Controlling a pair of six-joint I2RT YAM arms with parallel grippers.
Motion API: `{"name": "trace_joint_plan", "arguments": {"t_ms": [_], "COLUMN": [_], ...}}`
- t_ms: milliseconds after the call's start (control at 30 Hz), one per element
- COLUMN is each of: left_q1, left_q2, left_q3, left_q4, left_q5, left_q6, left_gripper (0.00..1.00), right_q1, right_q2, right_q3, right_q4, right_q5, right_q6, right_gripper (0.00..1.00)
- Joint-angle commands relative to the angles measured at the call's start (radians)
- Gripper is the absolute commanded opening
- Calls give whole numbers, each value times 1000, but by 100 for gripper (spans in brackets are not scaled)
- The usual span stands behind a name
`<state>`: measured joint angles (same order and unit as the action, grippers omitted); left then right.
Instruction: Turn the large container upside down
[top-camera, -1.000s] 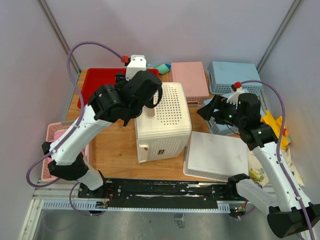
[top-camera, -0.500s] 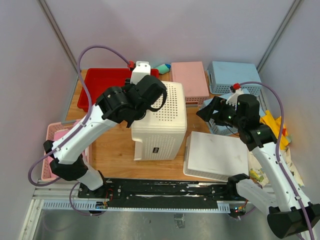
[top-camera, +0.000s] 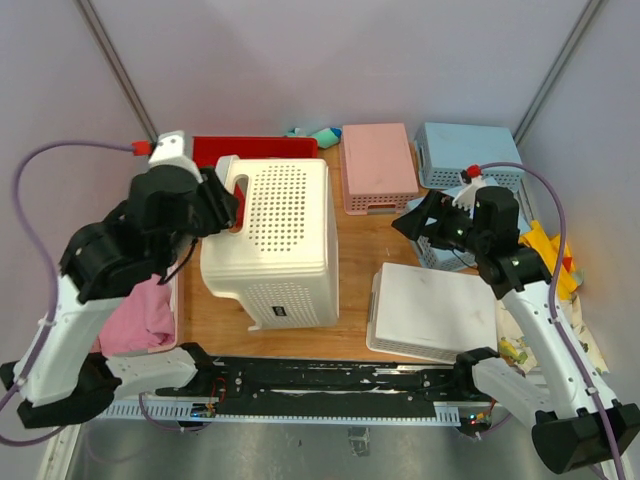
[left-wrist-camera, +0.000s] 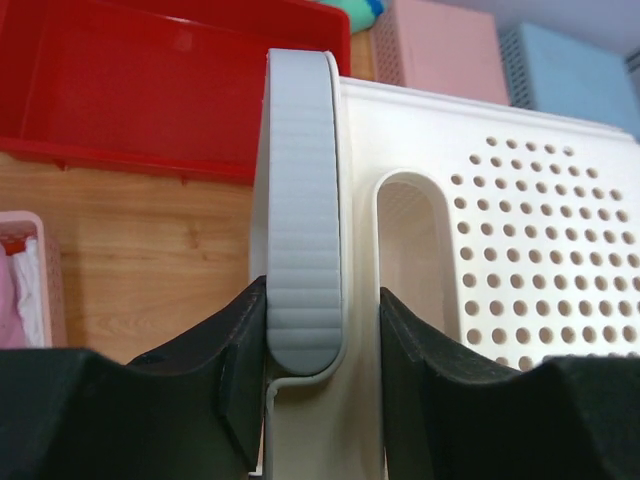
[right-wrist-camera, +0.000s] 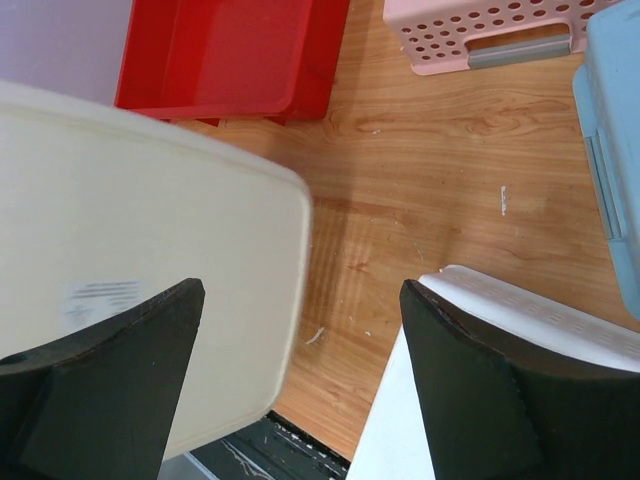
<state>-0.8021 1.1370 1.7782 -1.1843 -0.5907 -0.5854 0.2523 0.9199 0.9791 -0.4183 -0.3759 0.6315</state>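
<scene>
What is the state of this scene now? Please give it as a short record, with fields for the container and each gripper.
large container: tipped on its side on the table, perforated wall up, stickered base sideways
left gripper: shut on the large container's rim beside a handle slot
right gripper: open, holding nothing
task: not yet upside down

The left pincer (top-camera: 222, 207) has swung out to the left, and its arm no longer lies across the large container (top-camera: 280, 240). The container has come along, its rim clamped in the jaws, sliding left over the bench (top-camera: 355, 250). Right of the pincer, bare wood has opened between the container and the flat white basket (top-camera: 435, 310). The container's far corner now overlaps the red tray (top-camera: 255, 147).
</scene>
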Motion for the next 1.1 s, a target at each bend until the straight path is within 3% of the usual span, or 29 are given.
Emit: {"name": "trace_joint_plan", "arguments": {"t_ms": [0,233,367,533,700,767,900,1067], "left_q1": [11,11,11,10,10,10,10,11], "left_q2": [-114,-326,-408,-453,-450,-438,-410,-408], "left_q3": [-31,-224,-278,-292,-306,-303,-315,-318], "left_q4": [196,177,146,72,51,50,52,53], "left_q5": [62,29,3,-56,-83,-81,-66,-78], "left_q6": [-114,-292,-344,-378,-370,-359,-350,-349], "left_gripper": [0,0,0,0,0,0,0,0], "right_q1": [-21,-21,-28,-8,147,190,229,287], "right_q2": [-8,-5,52,158,295,337,371,392], "right_q3": [-29,-58,-94,-210,-185,-202,-253,-216], "right_q4": [20,57,156,500,589,720,1148,1283], "right_q5": [-26,-57,-210,-447,-512,-563,-613,-600], "right_q6": [6,19,77,285,294,363,599,696], "right_gripper": [81,81,82,81,81,81,81,81]}}
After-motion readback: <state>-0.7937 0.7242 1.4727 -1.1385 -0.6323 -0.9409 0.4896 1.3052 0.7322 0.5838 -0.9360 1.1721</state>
